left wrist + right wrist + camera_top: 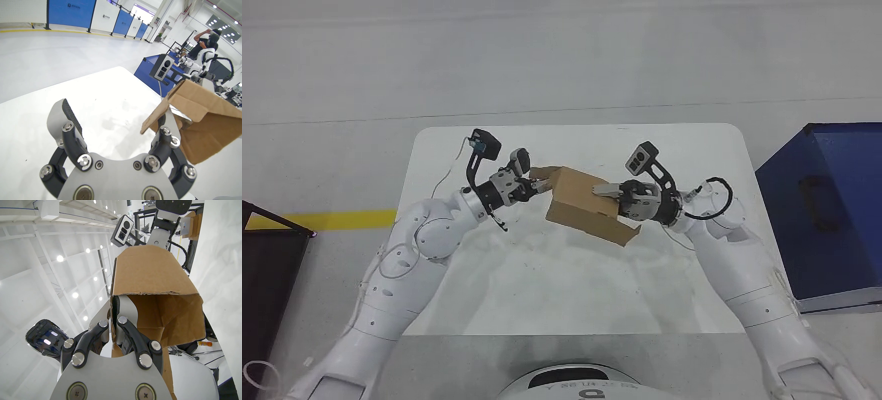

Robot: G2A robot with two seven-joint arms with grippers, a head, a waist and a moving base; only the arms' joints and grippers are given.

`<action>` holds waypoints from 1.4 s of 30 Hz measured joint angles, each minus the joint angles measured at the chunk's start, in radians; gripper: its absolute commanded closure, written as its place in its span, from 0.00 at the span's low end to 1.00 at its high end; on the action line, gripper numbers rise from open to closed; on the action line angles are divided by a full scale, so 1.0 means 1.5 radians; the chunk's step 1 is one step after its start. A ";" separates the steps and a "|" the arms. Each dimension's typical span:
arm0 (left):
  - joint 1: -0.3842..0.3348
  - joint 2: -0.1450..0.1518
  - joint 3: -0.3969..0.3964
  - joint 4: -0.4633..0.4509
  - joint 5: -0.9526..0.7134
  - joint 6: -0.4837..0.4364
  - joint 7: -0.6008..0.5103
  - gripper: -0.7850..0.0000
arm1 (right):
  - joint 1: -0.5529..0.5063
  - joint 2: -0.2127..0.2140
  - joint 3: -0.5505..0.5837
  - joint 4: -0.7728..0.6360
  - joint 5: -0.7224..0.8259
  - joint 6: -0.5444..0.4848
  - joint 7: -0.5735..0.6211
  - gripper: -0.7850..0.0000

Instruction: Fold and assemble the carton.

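White table [542,290], rectangular with rounded corners, is the work surface, and both arms meet over its middle.

Carton [582,208]: brown corrugated cardboard, opened into a rectangular tube, located mid-table between the two grippers. Its long axis runs obliquely across the table. The end at the robot's right lies nearer the robot and the end at the left lies farther off. The right-hand end is open and faces the right wrist camera, with the hollow inside and a loose inner flap on view. The left-hand end carries a flap that juts toward the left arm. The lower edge is clear of the table.

Right gripper [620,197]: clamped on the carton's side wall at the open end. One finger [126,308] is inside the tube and the other is outside the wall, largely hidden by the cardboard.

Left gripper [534,184]: jaws spread wide and holding nothing. One finger [65,111] stands free above the table. The other finger [170,123] is tucked behind the jutting flap, just beside it; contact cannot be confirmed.

Beyond the table's right side stands a blue bin [832,210], apart from the table. A yellow floor line [342,218] runs up to the table's left edge.
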 measured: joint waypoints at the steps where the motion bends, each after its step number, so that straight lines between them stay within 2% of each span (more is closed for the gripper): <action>1: 0.000 0.000 0.002 0.000 0.003 0.002 -0.001 0.00 | 0.002 0.000 -0.002 0.001 -0.001 0.000 0.000 1.00; 7: -0.003 -0.002 0.002 0.010 0.003 0.001 -0.001 0.00 | 0.006 0.000 0.001 0.012 0.010 -0.004 0.002 1.00; 12: 0.016 0.005 -0.030 0.012 0.004 -0.014 -0.001 0.00 | -0.001 0.002 0.016 0.011 0.034 -0.017 0.023 1.00; 15: 0.034 0.009 -0.054 -0.002 0.011 -0.001 0.020 0.00 | -0.001 0.002 0.016 0.010 0.034 -0.017 0.023 1.00; 23: 0.042 0.009 -0.057 0.002 -0.010 -0.010 0.010 0.00 | -0.003 0.002 0.016 0.007 0.032 -0.018 0.016 1.00; 26: 0.035 0.015 -0.093 0.032 -0.141 -0.041 -0.056 0.00 | -0.014 0.004 0.025 -0.006 0.031 -0.020 0.002 1.00; 28: 0.023 0.022 -0.119 0.058 -0.262 -0.057 -0.136 0.00 | -0.021 0.006 0.034 -0.012 0.028 -0.021 0.006 1.00; 30: 0.006 0.029 -0.142 0.084 -0.367 -0.058 -0.217 0.00 | -0.027 0.009 0.040 -0.019 0.015 -0.021 0.011 1.00; 32: -0.012 0.032 -0.156 0.101 -0.419 -0.041 -0.264 0.00 | -0.031 0.010 0.042 -0.025 0.005 -0.021 0.012 1.00; 34: -0.036 0.033 -0.154 0.114 -0.447 -0.013 -0.300 0.00 | -0.033 0.012 0.043 -0.032 -0.005 -0.021 0.014 1.00; 36: -0.061 0.031 -0.140 0.121 -0.428 0.013 -0.304 0.00 | -0.036 0.013 0.040 -0.039 -0.016 -0.026 0.015 1.00; 42: -0.102 0.013 -0.046 0.089 -0.272 0.060 -0.219 0.00 | -0.050 0.015 0.038 -0.057 -0.036 -0.054 0.020 1.00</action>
